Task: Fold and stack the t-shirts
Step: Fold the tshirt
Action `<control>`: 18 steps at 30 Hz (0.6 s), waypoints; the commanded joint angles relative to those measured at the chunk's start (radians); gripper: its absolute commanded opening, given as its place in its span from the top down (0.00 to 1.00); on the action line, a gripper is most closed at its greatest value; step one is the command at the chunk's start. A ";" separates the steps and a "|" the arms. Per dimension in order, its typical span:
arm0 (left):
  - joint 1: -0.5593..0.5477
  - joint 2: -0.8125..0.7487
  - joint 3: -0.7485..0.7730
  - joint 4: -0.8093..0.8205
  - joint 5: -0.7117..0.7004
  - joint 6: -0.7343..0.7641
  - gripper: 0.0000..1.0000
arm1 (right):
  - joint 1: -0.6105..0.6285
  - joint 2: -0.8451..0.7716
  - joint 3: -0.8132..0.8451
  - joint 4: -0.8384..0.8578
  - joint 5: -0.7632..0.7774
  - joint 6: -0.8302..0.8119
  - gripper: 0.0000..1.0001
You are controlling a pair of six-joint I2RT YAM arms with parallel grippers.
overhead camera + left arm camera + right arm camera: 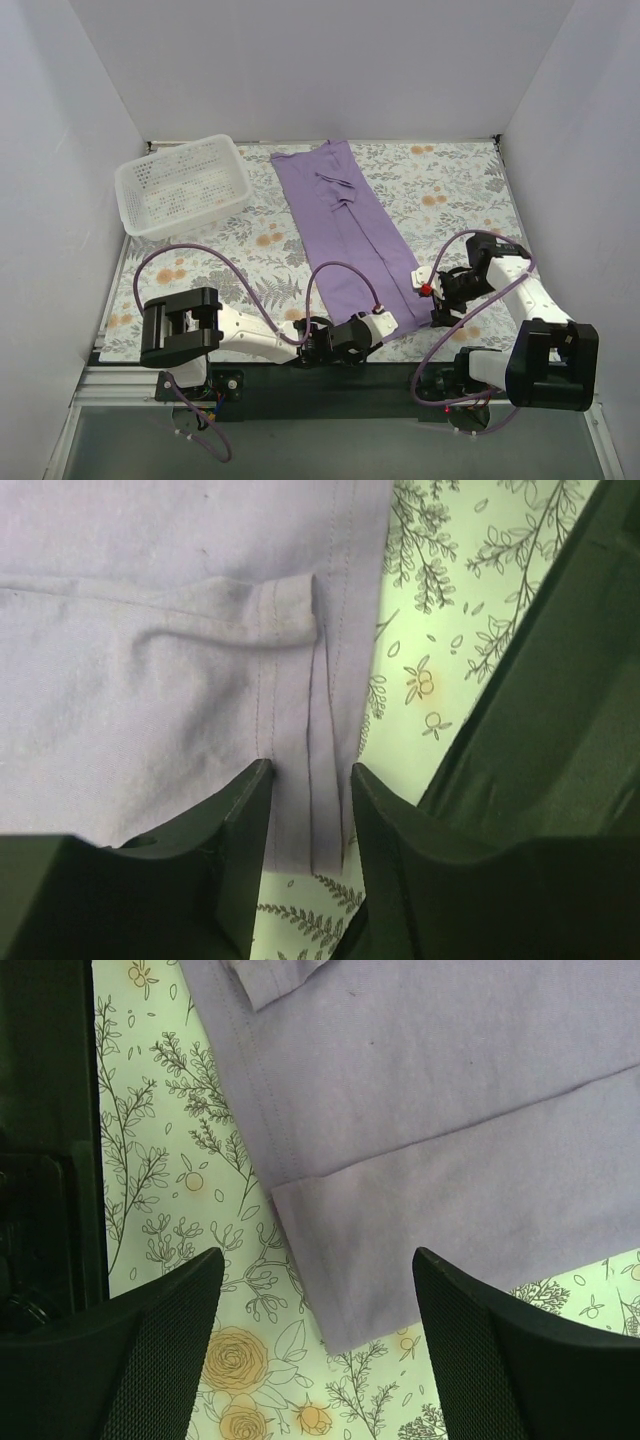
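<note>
A purple t-shirt [345, 225], folded into a long strip, runs from the far middle of the table to the near edge. My left gripper [378, 320] is at its near end. In the left wrist view the gripper [310, 772] is narrowly open, its fingers either side of a folded hem strip of the shirt [150, 700], which lies flat between them. My right gripper [427, 287] is just right of the shirt's near right corner. In the right wrist view it [318, 1260] is wide open above that corner of the shirt [450, 1110], holding nothing.
A white plastic basket [183, 183] stands at the far left. The floral tablecloth [450, 200] covers the table. White walls close in the left, back and right sides.
</note>
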 commanded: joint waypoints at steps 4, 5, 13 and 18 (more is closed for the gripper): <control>-0.001 -0.001 -0.021 -0.012 -0.081 0.028 0.72 | -0.016 0.022 -0.005 0.017 0.012 -0.090 0.21; -0.001 -0.012 -0.028 -0.009 -0.083 0.030 0.72 | -0.018 0.030 -0.006 0.023 0.013 -0.096 0.21; -0.001 -0.047 -0.085 0.037 -0.003 0.066 0.93 | -0.018 0.094 -0.039 0.113 0.033 -0.150 0.27; -0.001 -0.062 -0.093 0.061 0.029 0.082 1.00 | -0.016 0.122 -0.066 0.164 0.058 -0.156 0.29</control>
